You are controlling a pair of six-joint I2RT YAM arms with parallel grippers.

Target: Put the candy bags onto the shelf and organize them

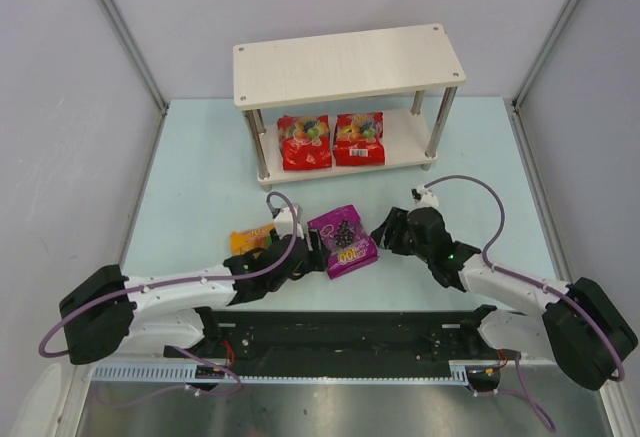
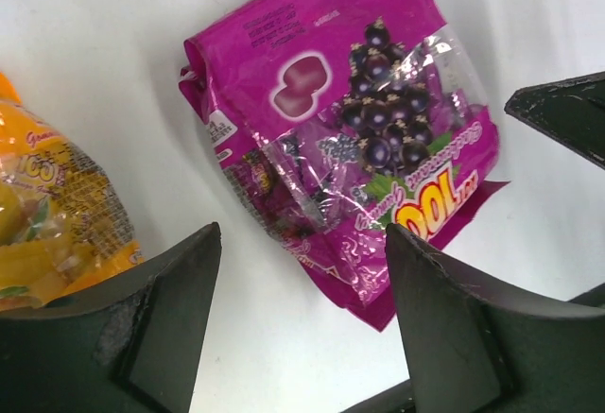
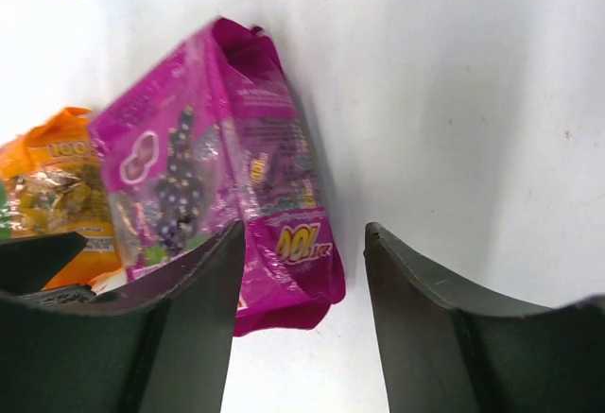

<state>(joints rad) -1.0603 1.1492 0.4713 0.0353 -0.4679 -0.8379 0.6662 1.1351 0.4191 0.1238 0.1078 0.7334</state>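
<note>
Shelf [image 1: 350,62] is standing at the far side of the desk [image 1: 200,177], carrying the left red bag [image 1: 304,142] and the right red bag [image 1: 359,138] side by side on its lower board. I'm watching the purple bag [image 1: 342,240] lying near, between both arms, with the orange bag [image 1: 252,239] just left. Left end effector [image 1: 312,250] is reaching in low, jaws spread, empty. Right end effector [image 1: 385,230] is doing likewise. Both wrist views are showing the purple bag's corner between the fingertips.

The table [image 1: 195,162] carries a purple bag [image 1: 342,240] between the left hand [image 1: 312,249] and right hand [image 1: 384,232], an orange bag [image 1: 250,238] beside the left hand, and a shelf [image 1: 350,62] beyond both.
</note>
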